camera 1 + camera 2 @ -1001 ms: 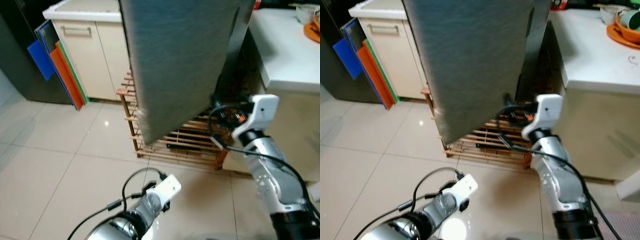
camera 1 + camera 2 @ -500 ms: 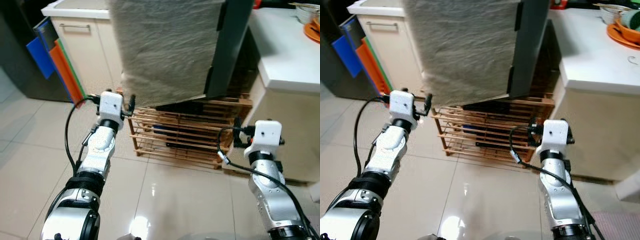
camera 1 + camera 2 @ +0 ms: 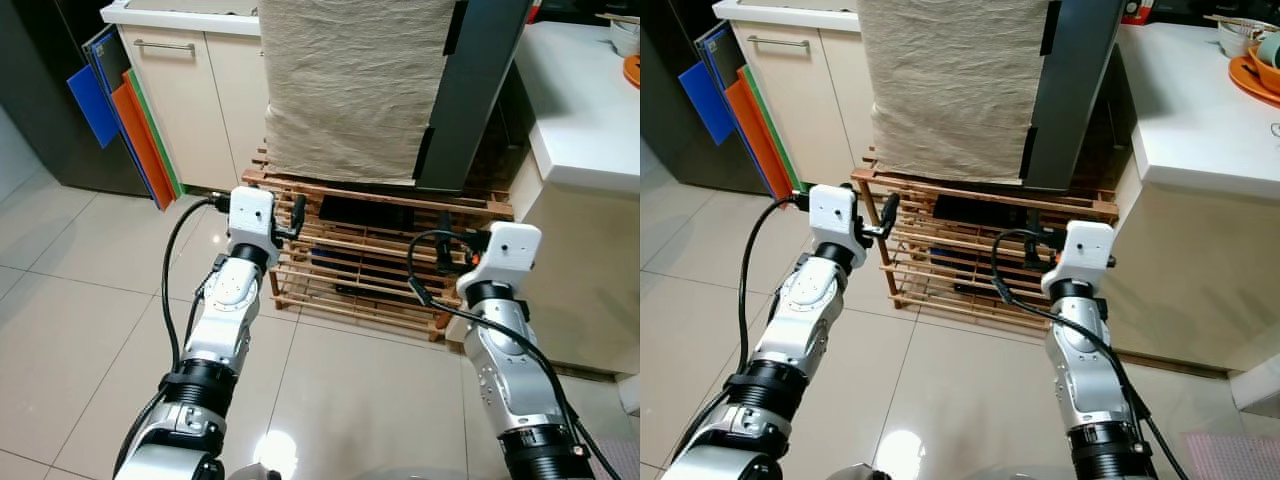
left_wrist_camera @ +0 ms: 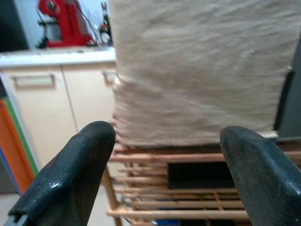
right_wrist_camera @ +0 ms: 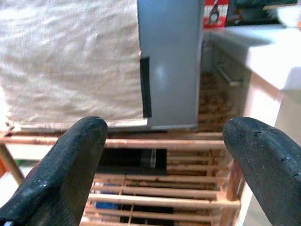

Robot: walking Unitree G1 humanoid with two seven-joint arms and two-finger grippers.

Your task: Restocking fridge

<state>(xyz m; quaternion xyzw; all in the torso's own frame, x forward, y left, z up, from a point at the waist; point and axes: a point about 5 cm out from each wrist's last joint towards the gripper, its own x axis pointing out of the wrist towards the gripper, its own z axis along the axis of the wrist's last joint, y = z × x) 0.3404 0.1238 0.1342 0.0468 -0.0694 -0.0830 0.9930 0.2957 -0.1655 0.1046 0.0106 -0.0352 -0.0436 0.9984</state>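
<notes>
A small fridge stands on a wooden slatted rack (image 3: pixel 380 200). A beige cloth (image 3: pixel 350 90) hangs over the fridge's front, and its dark grey side (image 3: pixel 480 90) shows at the right. My left gripper (image 3: pixel 298 214) is raised before the rack's left top corner, open with nothing in it. My right gripper (image 3: pixel 445 238) is held before the rack's right part, also open with nothing in it. The left wrist view looks past the left gripper (image 4: pixel 164 136) at the cloth (image 4: pixel 197 70). The right wrist view looks past the right gripper (image 5: pixel 167 136) at the grey fridge side (image 5: pixel 169 56).
Blue, orange and green boards (image 3: pixel 130 130) lean against a cream cabinet (image 3: pixel 210 100) at the left. A white counter (image 3: pixel 580 100) with an orange dish (image 3: pixel 1255 75) stands close at the right. A pale tiled floor (image 3: pixel 80 320) lies in front.
The fridge has gone from tilted to upright. My left arm has come up from low down to the rack's left corner. My right gripper has stayed near the fridge's lower edge.
</notes>
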